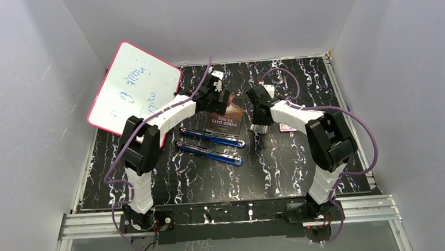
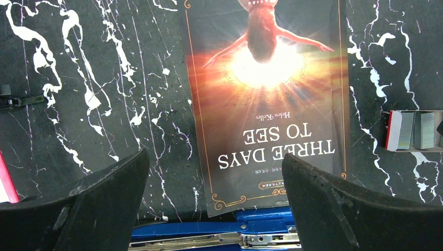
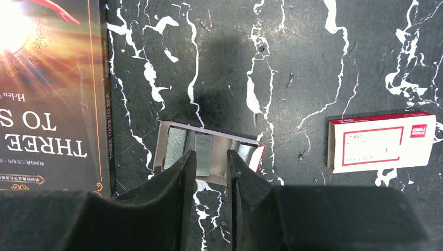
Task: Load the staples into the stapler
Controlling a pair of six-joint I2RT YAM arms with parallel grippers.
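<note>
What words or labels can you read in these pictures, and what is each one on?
"THREE DAYS TO SEE": on the book cover, upside down in the left wrist view, and along its spine.
"Helen Keller": on the same cover.
Blue handwriting on the whiteboard: not legible.
Print and logo on the red-and-white box: too small to read.

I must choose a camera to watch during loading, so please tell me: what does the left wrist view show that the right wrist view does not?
Only the left wrist view: the blue stapler, its metal channel showing at the bottom edge, and the left fingers, wide apart. Only the right wrist view: the red-and-white box and the right fingers, narrowly apart. Both: the book and the tray holding the staples.
</note>
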